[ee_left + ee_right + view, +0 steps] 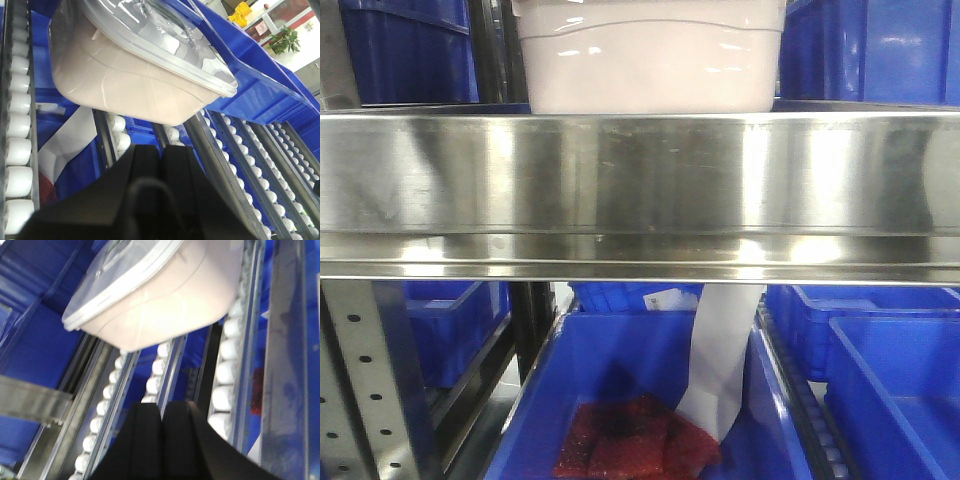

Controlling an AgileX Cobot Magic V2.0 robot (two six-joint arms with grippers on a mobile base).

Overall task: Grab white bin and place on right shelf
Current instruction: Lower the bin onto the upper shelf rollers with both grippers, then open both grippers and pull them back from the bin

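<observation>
The white bin [650, 55], a pinkish-white tub with a curved side ridge, sits on the stainless-steel shelf behind its wide shiny front lip [640, 185]. In the left wrist view the bin [130, 75] rests on white roller tracks, its glossy lid on top. It also shows in the right wrist view [165, 295]. My left gripper [161, 150] is shut and empty, a short way in front of the bin. My right gripper [161, 412] is shut and empty, also short of the bin. Neither gripper shows in the front view.
Blue plastic bins stand on either side of the white bin [405, 50] [870, 50] and on the level below [640, 400]. A white paper strip [720, 360] hangs into the lower bin over a red mesh piece [635, 440]. Perforated uprights [360, 380] frame the left.
</observation>
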